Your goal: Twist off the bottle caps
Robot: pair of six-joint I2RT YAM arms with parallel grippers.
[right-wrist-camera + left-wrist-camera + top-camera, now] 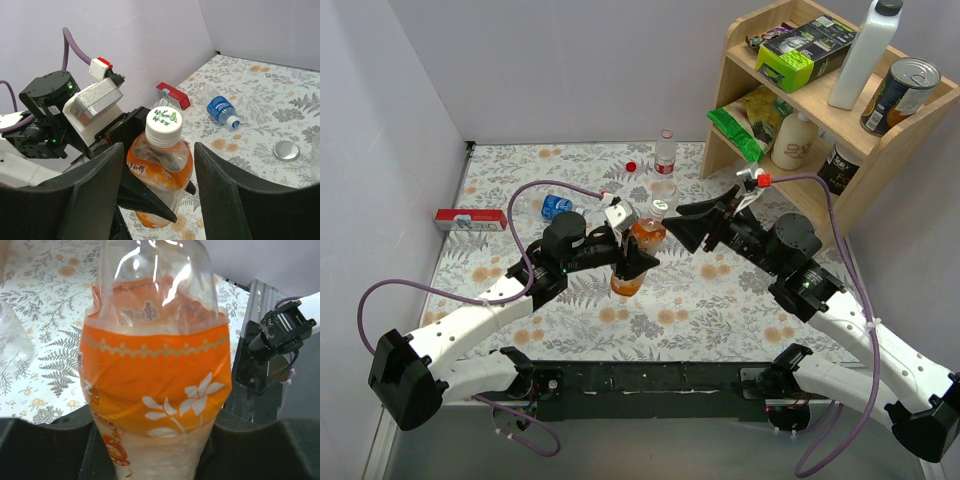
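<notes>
- While the two arm bases sit bolted to a dark rail (650, 385) at 6 o'clock, both arms reach in over a table (520, 170) covered by a cloth printed with grey ferns and orange flowers.
- At the centre, the left gripper (630, 265) is clenched around the belly of the orange bottle (638, 250). The bottle is tilted, with its neck leaning toward 1 o'clock.
- On that neck sits a white cap (164, 121) with green print. The right gripper (682, 226) comes in from 3 o'clock with its jaws released, its fingertips just short of the cap.
- Just past the centre, a silver cap (286, 150) lies flat on the cloth.
- At 10 o'clock a blue-labelled bottle (552, 207) lies on its side, with a small pale cap (234, 136) on its mouth.
- At 9 o'clock a red box (470, 219) lies along the left wall.
- At 12 o'clock a red cap (631, 166) lies loose on the cloth, near an upright clear bottle (666, 152) with a red label.
- At 2 o'clock a wooden shelf (880, 150) holds a tall white bottle (865, 55), a can (900, 95), a green box (805, 50) and a cream bottle (795, 140).
- Plain lavender walls (570, 60) close off the left and far sides.
</notes>
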